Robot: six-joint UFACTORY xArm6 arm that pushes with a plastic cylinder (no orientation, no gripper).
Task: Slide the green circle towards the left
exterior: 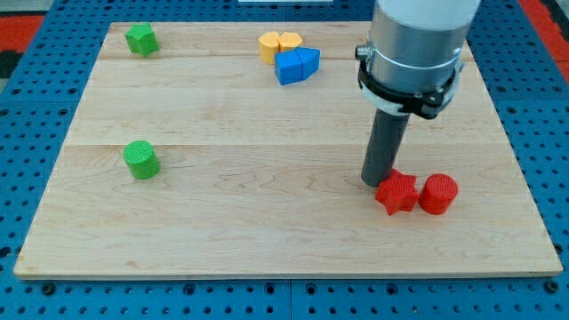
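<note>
The green circle [141, 160] is a short green cylinder on the wooden board [267, 222], at the view's left, about mid-height. My tip [374, 181] is far to its right, touching or almost touching the upper left side of a red star block [396, 193]. A wide stretch of board lies between my tip and the green circle.
A red cylinder [438, 193] sits right of the red star. A green star block [141, 39] is at the top left. Two yellow blocks [279, 44] and two blue blocks [296, 65] cluster at the top centre. The arm's grey body [416, 44] hangs over the upper right.
</note>
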